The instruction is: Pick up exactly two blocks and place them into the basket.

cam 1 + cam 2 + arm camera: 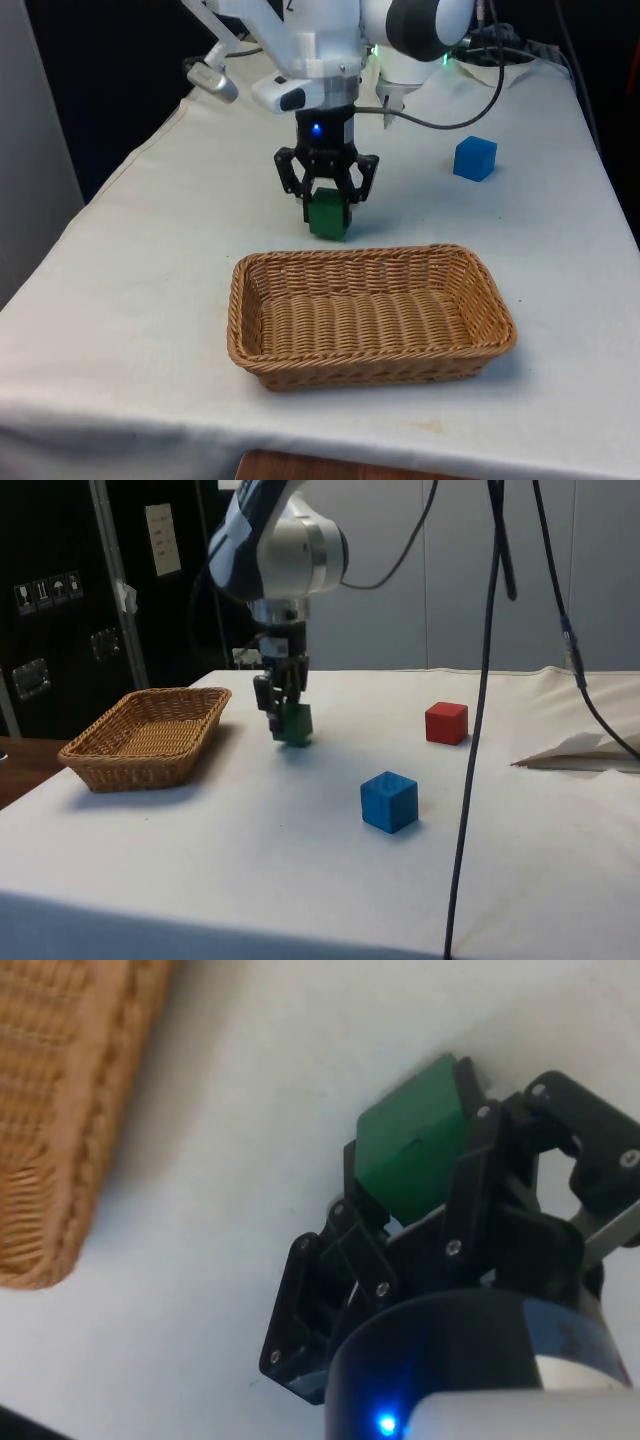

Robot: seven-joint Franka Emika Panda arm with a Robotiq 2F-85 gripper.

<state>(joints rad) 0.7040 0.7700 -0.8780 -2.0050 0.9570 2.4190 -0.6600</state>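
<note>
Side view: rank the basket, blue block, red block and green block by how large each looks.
1. Basket, clearly largest.
2. Blue block, though it sits nearest the camera, so that may account for it.
3. Red block and green block look about alike; the pincer covers part of the green one, so no ranking.

white cloth (pixel 250 860), dark cabinets (pixel 60 600), pale wall (pixel 420 580)

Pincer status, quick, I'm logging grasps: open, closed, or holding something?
Pincer: closed on the green wooden cube, beside the woven wicker basket.
</note>
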